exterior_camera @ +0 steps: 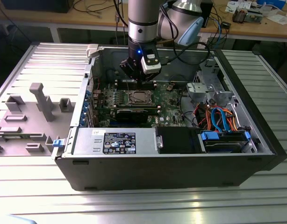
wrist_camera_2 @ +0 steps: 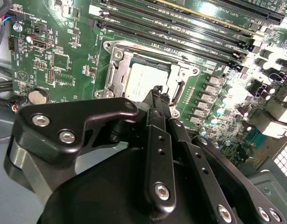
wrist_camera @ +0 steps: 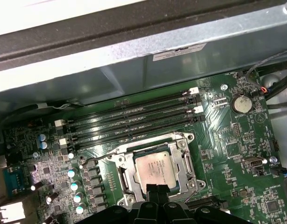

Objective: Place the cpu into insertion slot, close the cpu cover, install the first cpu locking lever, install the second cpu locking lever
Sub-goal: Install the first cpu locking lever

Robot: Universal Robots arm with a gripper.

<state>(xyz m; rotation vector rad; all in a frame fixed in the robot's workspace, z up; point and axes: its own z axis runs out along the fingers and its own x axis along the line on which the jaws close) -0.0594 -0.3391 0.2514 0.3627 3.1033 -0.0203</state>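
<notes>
Silvery, the cpu lies flat in the insertion slot, framed by the cpu cover lying down around it, just beside the long black memory slots on the green motherboard; the gripper, fingers pressed together, hangs just over the cpu's near edge, inside the open computer case on the ribbed metal surface
</notes>
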